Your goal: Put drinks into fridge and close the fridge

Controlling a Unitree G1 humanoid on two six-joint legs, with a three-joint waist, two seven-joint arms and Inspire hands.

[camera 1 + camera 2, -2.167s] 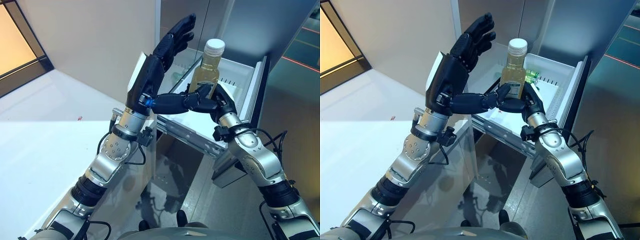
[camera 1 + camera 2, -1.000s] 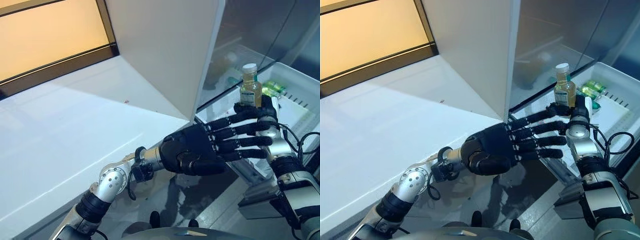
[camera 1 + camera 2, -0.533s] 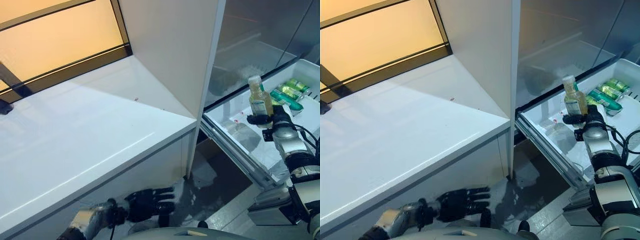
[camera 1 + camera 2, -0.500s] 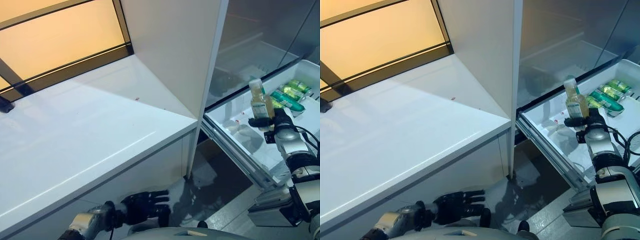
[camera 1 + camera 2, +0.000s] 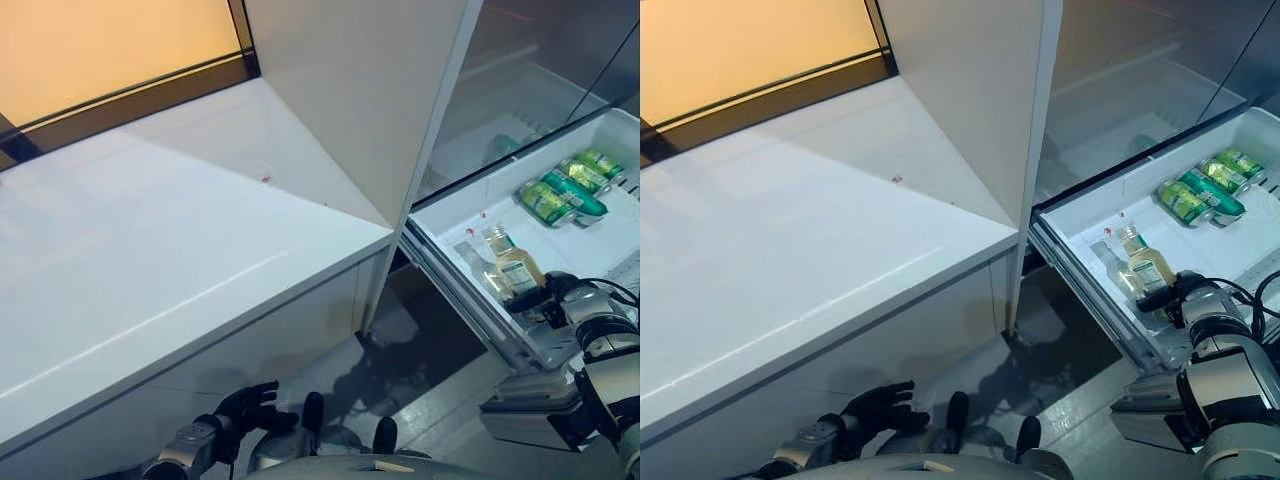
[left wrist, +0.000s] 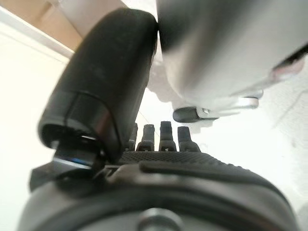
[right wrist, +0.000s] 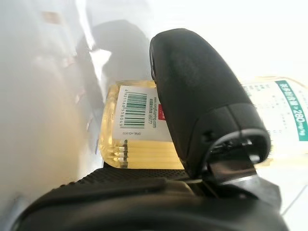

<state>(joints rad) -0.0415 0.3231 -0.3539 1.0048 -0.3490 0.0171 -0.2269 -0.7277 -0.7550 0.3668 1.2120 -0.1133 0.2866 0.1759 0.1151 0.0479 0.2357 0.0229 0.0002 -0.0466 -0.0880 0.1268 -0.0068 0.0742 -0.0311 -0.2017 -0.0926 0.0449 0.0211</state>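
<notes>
One right hand [image 5: 1183, 293] clasped round the bottle [image 5: 1145, 266] in the fridge drawer [image 5: 1095, 215]; left hand [image 5: 245, 408] loosely open.

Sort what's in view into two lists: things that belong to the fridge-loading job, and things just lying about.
Job:
- bottle, gripped by the right robot hand
- fridge drawer, pulled open
- green cans lying in the drawer

Lying about:
- white counter
- left robot hand, idle down low

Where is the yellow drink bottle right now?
The bottle is low in the open fridge drawer, near its front, gripped by the right hand; green cans lie further back.
</notes>
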